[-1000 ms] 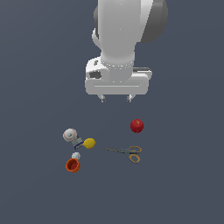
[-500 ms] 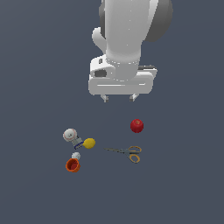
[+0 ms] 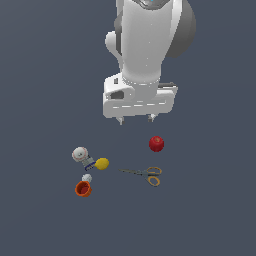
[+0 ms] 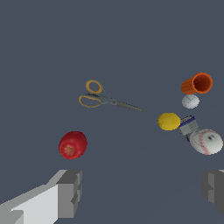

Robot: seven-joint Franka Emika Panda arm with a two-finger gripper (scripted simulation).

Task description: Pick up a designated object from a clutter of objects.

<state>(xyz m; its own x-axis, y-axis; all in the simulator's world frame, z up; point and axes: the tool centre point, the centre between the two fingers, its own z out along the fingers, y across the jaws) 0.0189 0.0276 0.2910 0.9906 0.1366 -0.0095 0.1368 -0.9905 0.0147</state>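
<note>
The scissors (image 3: 144, 174) (image 4: 103, 99) lie flat on the dark floor, grey blades pointing toward the exterior view's left and orange-yellow loop handles toward its right. Around them lies the clutter: a red apple (image 3: 156, 143) (image 4: 72, 145), a yellow lemon (image 3: 102, 163) (image 4: 168, 121), a white baseball (image 3: 79, 154) (image 4: 206, 141) and an orange cup (image 3: 83, 189) (image 4: 197, 83). My gripper (image 3: 135, 119) (image 4: 141, 188) hangs open and empty well above the floor, back from the scissors. Its fingers (image 4: 70, 192) stand wide apart in the wrist view.
A small white ball (image 3: 87, 178) (image 4: 190, 101) lies beside the orange cup. A small white-blue piece (image 3: 89, 163) (image 4: 188, 125) sits between the lemon and the baseball. The arm's white body (image 3: 145, 45) fills the upper middle of the exterior view.
The arm has come down and shifted slightly toward the exterior view's right, bringing the open gripper lower over the objects. The objects have not moved.
</note>
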